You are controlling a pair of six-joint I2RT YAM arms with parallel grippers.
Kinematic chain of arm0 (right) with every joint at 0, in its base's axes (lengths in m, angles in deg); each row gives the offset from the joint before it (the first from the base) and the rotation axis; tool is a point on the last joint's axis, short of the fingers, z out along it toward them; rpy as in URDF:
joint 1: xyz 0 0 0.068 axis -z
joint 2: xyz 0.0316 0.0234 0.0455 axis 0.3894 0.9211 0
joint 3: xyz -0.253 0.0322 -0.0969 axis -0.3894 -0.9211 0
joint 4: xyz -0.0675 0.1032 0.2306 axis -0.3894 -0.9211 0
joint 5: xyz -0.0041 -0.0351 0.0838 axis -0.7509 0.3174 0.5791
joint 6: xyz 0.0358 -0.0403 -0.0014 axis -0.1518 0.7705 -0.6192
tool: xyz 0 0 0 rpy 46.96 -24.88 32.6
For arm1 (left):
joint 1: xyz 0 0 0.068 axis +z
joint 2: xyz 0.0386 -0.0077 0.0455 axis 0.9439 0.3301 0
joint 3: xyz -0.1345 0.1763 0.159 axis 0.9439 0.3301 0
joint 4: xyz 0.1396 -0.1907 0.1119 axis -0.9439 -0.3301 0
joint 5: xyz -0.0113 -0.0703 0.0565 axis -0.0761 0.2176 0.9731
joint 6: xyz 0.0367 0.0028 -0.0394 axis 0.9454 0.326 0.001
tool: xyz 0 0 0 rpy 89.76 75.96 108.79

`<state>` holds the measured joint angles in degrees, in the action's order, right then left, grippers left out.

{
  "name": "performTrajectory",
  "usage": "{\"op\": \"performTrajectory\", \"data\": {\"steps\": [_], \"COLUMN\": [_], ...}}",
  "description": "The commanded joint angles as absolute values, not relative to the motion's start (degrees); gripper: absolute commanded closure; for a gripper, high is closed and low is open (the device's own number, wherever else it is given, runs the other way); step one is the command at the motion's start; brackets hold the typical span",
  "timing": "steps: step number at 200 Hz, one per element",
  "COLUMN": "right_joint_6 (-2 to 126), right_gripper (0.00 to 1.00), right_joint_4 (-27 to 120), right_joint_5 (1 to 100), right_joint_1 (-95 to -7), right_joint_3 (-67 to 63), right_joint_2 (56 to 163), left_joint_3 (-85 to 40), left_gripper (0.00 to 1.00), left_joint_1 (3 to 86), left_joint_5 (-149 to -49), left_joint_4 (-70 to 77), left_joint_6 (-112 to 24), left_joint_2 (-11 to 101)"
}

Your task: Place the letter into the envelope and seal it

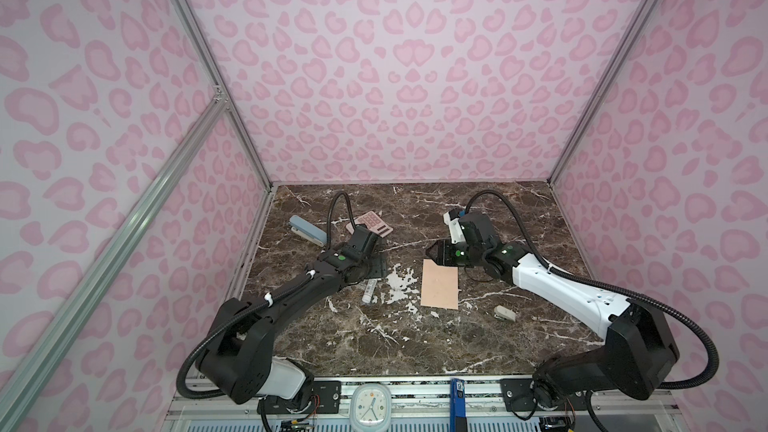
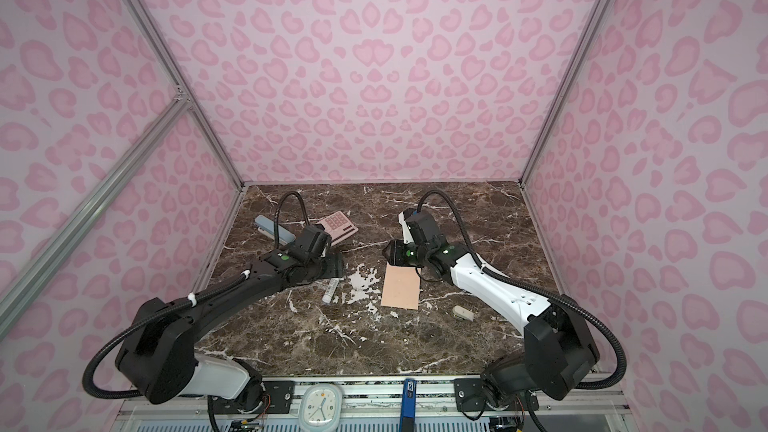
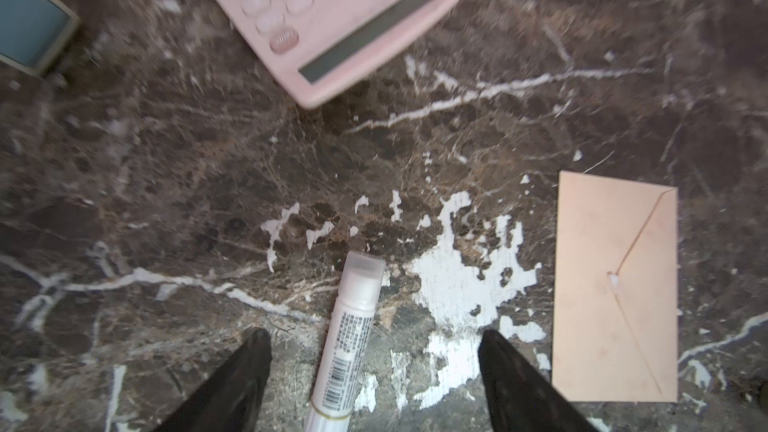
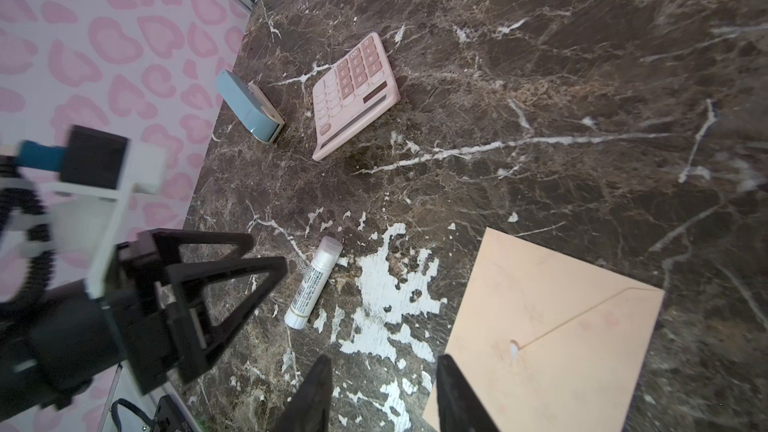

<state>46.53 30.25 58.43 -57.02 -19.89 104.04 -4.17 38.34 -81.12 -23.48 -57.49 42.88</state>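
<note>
The peach-tan envelope (image 1: 439, 289) (image 2: 401, 290) lies flat near the middle of the marble table, its triangular flap folded down (image 3: 615, 284) (image 4: 540, 326). The letter is not in view. A white glue stick (image 1: 369, 290) (image 3: 349, 338) lies on the table to the envelope's left. My left gripper (image 1: 374, 272) (image 3: 374, 332) hovers over it, open wide; the stick lies well below the fingers, touching neither. My right gripper (image 1: 430, 253) (image 4: 385, 357) is open and empty at the envelope's far corner, one fingertip over its edge.
A pink calculator (image 1: 372, 223) and a blue stapler (image 1: 307, 229) sit at the back left. A small white stapler (image 1: 505, 312) lies right of the envelope. A scuffed white patch (image 1: 401, 288) marks the table between glue stick and envelope. A clock (image 1: 371, 405) sits on the front rail.
</note>
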Motion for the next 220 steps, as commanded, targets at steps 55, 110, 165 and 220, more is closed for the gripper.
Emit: {"op": "performTrajectory", "data": {"steps": [55,110,165,220], "right_joint_6": [60.02,78.71,81.25,80.31], "right_gripper": [0.52,0.45,0.40,0.38], "right_joint_4": [47.78,66.06,74.94,89.80], "right_joint_5": [27.14,0.44,-7.29,-3.41], "right_joint_1": [-57.55,-54.84,-42.47,-37.68], "right_joint_3": [-33.19,-40.95,-47.64,-57.91], "right_joint_2": [94.89,92.40,92.34,95.67], "left_joint_3": [5.65,20.00,31.98,34.15], "left_gripper": [0.00,0.03,0.03,0.03], "left_joint_1": [41.83,53.26,58.72,60.48], "left_joint_5": [-60.51,-55.79,-50.33,-50.52], "left_joint_4": [-7.07,12.74,32.43,41.94], "left_joint_6": [-45.59,-43.36,-41.39,-38.99], "left_joint_2": [20.83,15.75,17.82,24.42]}}
